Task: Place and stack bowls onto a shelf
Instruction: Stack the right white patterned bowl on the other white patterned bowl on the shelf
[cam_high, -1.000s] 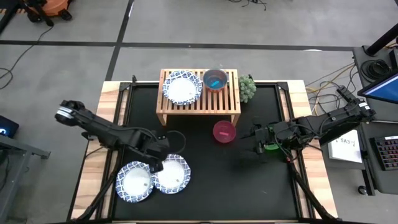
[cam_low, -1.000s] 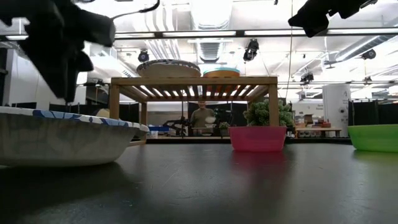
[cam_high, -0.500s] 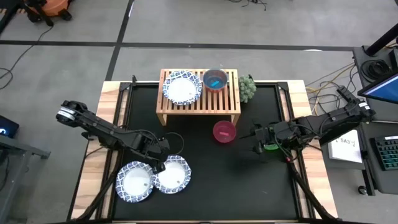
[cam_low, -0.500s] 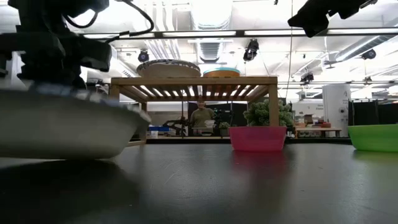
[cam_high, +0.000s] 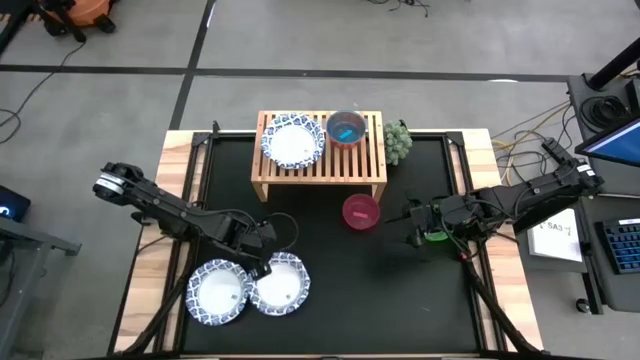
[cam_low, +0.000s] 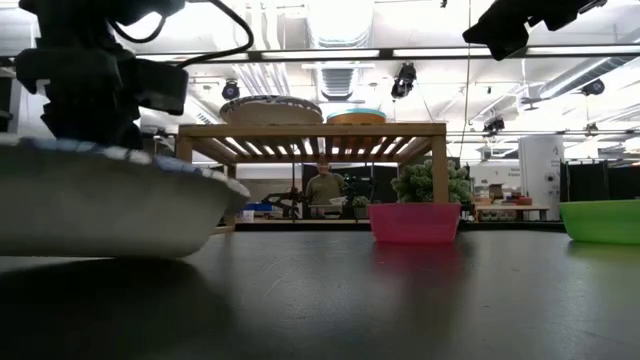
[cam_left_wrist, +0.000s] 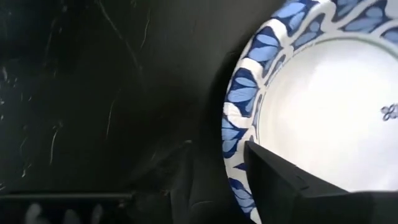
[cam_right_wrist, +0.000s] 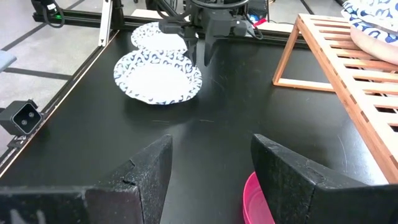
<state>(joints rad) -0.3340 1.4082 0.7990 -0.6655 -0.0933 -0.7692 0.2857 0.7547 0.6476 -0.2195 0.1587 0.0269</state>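
My left gripper (cam_high: 262, 263) is down at the far left rim of a white blue-rimmed bowl (cam_high: 282, 287) and shut on it. A second such bowl (cam_high: 217, 294) sits beside it, partly under it. The shelf (cam_high: 320, 172) carries another white bowl (cam_high: 293, 141) and a teal bowl (cam_high: 347, 127) on its slats. A magenta bowl (cam_high: 361, 211) stands on the mat in front of the shelf. My right gripper (cam_right_wrist: 211, 174) is open, hovering above the mat right of the magenta bowl, with the green bowl (cam_high: 436, 237) under its wrist. My left gripper holds the white bowl by its blue rim (cam_left_wrist: 238, 167), one finger (cam_left_wrist: 292, 183) inside the bowl and the other outside. It comes from above, pointing down. In the low view the bowl (cam_low: 100, 205) sits tilted, its rim higher on the gripper's side.
A bumpy green artichoke-like object (cam_high: 398, 141) stands by the shelf's right end. The black mat (cam_high: 340, 300) has bare room between the white bowls and the right arm. A person (cam_low: 322, 187) shows in the room behind the shelf.
My left gripper has moved a little toward the near right and down onto the white bowl's rim. That bowl has tipped: in the low view its rim is now slanted where it sat level, and it has shifted slightly toward the near right.
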